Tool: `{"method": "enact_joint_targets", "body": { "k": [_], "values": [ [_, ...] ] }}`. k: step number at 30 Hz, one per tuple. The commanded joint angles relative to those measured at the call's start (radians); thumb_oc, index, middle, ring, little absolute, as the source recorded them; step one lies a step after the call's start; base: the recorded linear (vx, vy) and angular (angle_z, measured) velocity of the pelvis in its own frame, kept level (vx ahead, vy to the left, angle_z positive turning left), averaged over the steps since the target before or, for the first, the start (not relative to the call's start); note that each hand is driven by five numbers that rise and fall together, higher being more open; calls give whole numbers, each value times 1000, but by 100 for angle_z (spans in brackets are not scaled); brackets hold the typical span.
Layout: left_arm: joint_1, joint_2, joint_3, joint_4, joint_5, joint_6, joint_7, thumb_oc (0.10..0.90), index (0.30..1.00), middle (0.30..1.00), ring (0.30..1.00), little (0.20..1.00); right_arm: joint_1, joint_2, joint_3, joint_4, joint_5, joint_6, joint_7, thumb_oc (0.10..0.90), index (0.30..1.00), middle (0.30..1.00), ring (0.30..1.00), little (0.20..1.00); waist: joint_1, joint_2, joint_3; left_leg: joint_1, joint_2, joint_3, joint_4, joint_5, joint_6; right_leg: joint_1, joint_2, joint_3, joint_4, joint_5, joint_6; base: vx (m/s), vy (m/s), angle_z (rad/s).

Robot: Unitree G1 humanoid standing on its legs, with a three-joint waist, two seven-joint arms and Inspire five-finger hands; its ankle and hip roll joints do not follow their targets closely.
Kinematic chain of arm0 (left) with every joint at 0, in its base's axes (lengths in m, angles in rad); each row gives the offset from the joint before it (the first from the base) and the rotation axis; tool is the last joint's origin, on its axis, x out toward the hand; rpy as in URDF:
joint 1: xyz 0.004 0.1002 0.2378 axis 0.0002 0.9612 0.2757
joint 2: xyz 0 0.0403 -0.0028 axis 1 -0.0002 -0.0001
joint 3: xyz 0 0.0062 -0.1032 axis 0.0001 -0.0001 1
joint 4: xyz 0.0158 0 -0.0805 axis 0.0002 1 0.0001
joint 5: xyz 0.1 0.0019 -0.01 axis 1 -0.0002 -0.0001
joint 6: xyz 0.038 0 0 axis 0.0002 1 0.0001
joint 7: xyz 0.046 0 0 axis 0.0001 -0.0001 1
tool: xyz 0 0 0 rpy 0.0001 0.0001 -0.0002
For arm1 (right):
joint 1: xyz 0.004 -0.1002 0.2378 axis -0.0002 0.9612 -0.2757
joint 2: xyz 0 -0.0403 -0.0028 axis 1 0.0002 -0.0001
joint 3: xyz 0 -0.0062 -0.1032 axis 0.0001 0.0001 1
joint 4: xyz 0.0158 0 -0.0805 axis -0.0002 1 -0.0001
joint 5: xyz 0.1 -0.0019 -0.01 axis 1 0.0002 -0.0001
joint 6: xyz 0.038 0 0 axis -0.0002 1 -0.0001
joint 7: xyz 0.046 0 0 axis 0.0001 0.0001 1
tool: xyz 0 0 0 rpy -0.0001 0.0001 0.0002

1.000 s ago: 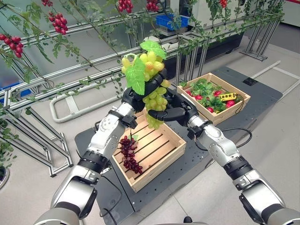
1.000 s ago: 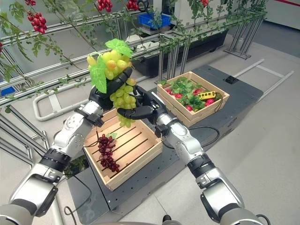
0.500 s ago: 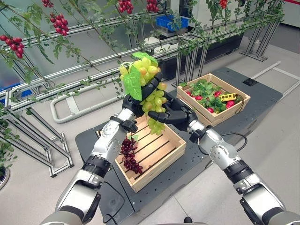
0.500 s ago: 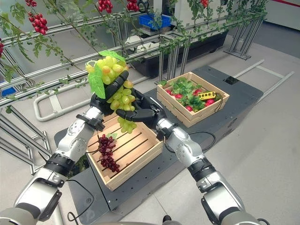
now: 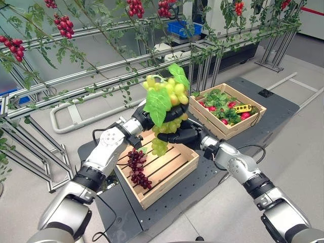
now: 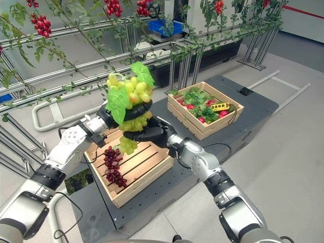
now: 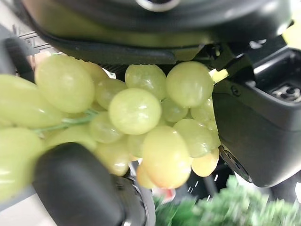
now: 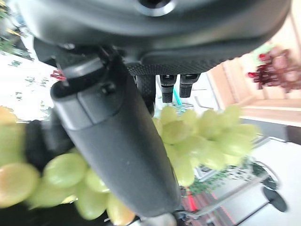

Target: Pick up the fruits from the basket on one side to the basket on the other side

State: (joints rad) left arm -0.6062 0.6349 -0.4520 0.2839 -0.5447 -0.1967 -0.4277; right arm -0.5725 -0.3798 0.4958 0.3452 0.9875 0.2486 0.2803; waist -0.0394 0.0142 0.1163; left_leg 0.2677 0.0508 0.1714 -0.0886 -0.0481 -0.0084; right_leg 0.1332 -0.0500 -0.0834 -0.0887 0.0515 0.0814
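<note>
A bunch of green grapes [image 5: 169, 93] with plastic leaves hangs in the air over the near wooden basket [image 5: 167, 179]. My left hand [image 5: 143, 116] has its fingers curled round the middle of the bunch [image 7: 136, 110]. My right hand [image 5: 187, 135] comes in from the other side and is open at the lower part, its thumb [image 8: 117, 146] lying across the grapes [image 8: 207, 136]. A bunch of dark purple grapes [image 5: 136, 169] lies in the near basket. The far basket [image 5: 248, 121] holds red fruit, a yellow piece and green leaves.
Both baskets stand on a dark platform [image 5: 273, 104]. Behind them runs a metal frame [image 5: 91, 71] draped with vines and red berry clusters [image 5: 63, 24]. A blue crate [image 5: 178, 28] sits at the back.
Both hands have carried the green grapes a little lower and to the right. The right hand is still open at the lower part of the bunch.
</note>
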Motion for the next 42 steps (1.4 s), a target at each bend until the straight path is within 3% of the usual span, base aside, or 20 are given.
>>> {"method": "enact_joint_targets", "body": {
  "k": [1, 8, 12, 13, 14, 15, 23, 32, 33, 36, 37, 38, 39, 40, 42],
  "values": [
    [-254, -63, -99, -93, 20, -176, -34, 400, 300, 300, 300, 300, -111, 105, -37, -38, 103, -83, -38, 800, 900, 900, 900, 900, -7, -8, -92, -52, 18, -18, 1, -21, -10, 35, -45, -13, 1, -42, -8, 0, 0, 0],
    [-277, -53, -147, -151, 61, -184, -42, 400, 300, 300, 300, 300, -120, 136, -45, -22, 172, -139, -93, 800, 900, 900, 900, 900, 1, -4, -92, -54, 19, -26, 1, -20, -9, 35, -46, -19, 1, -43, -8, 0, 0, 0],
    [-280, -67, -160, -150, 68, -168, -34, 400, 300, 300, 300, 300, -135, 164, -58, -20, 219, -217, -121, 800, 900, 900, 900, 900, 4, -1, -94, -56, 18, -29, 1, -19, -8, 35, -46, -18, 1, -43, -9, 0, 0, 0],
    [-279, -71, -163, -142, 66, -166, -29, 400, 300, 300, 300, 300, -139, 172, -66, -26, 237, -258, -138, 590, 585, 585, 585, 585, 5, 1, -94, -55, 18, -30, 1, -19, -8, 35, -46, -19, 1, -43, -9, 0, 0, 0],
    [-279, -72, -164, -141, 65, -164, -27, 400, 300, 300, 300, 300, -140, 175, -69, -30, 239, -270, -144, 536, 505, 505, 505, 505, 5, 1, -94, -55, 18, -30, 1, -19, -8, 35, -46, -18, 1, -43, -9, 0, 0, 0],
    [-275, -76, -165, -135, 60, -158, -20, 400, 300, 300, 300, 300, -138, 184, -77, -38, 241, -302, -151, 400, 300, 300, 300, 300, 4, 3, -95, -55, 18, -30, 1, -18, -8, 35, -46, -17, 1, -42, -8, 0, 0, 0],
    [-241, -111, -133, -36, 52, -162, 16, 400, 300, 300, 300, 300, -126, 214, -128, -67, 268, -395, -136, 400, 300, 300, 300, 300, -3, 10, -98, -53, 18, -23, 1, -18, -5, 32, -45, -5, 1, -41, -9, 0, 0, 0],
    [-200, -160, -66, 118, 28, -177, 128, 406, 309, 309, 309, 309, -125, 216, -154, -57, 237, -428, -124, 400, 300, 300, 300, 300, -7, 7, -103, -52, 18, -20, 1, -18, -6, 31, -45, -2, 1, -41, -10, 0, 0, 0],
    [-194, -167, -51, 141, 33, -181, 160, 483, 425, 425, 425, 425, -128, 217, -155, -55, 231, -431, -125, 400, 300, 300, 300, 300, -7, 6, -103, -52, 19, -20, 1, -18, -6, 31, -45, -2, 1, -41, -11, 0, 0, 0],
    [-183, -181, -22, 197, 69, -202, 234, 543, 514, 514, 514, 514, -129, 221, -158, -54, 223, -432, -131, 400, 300, 300, 300, 300, -9, 3, -105, -52, 19, -20, 1, -18, -6, 30, -44, -1, 1, -42, -13, 0, 0, 0],
    [-182, -182, -21, 199, 72, -202, 244, 543, 514, 514, 514, 514, -129, 221, -158, -55, 223, -431, -131, 400, 300, 300, 300, 300, -9, 3, -105, -52, 19, -20, 1, -18, -6, 30, -44, -1, 1, -42, -13, 0, 0, 0],
    [-175, -190, 0, 233, 100, -205, 296, 671, 707, 707, 707, 707, -130, 223, -161, -54, 219, -431, -136, 400, 300, 300, 300, 300, -8, 2, -105, -52, 19, -22, 1, -18, -7, 30, -42, -2, 1, -44, -14, 0, 0, 0],
    [-174, -191, 3, 238, 101, -207, 302, 671, 707, 707, 707, 707, -130, 223, -161, -54, 219, -431, -136, 400, 300, 300, 300, 300, -8, 1, -105, -52, 19, -22, 1, -18, -7, 30, -42, -2, 1, -44, -15, 0, 0, 0],
    [-170, -197, 18, 260, 125, -206, 343, 800, 900, 900, 900, 900, -130, 224, -165, -53, 219, -429, -136, 400, 300, 300, 300, 300, -8, 0, -105, -53, 20, -22, 1, -17, -7, 30, -43, -3, 1, -45, -15, 0, 0, 0],
    [-164, -200, 30, 276, 149, -210, 374, 800, 900, 900, 900, 900, -129, 225, -169, -55, 213, -426, -141, 400, 300, 300, 300, 300, -7, -1, -105, -53, 20, -24, 1, -17, -7, 30, -42, -3, 1, -46, -16, 0, 0, 0]
  ]
}}
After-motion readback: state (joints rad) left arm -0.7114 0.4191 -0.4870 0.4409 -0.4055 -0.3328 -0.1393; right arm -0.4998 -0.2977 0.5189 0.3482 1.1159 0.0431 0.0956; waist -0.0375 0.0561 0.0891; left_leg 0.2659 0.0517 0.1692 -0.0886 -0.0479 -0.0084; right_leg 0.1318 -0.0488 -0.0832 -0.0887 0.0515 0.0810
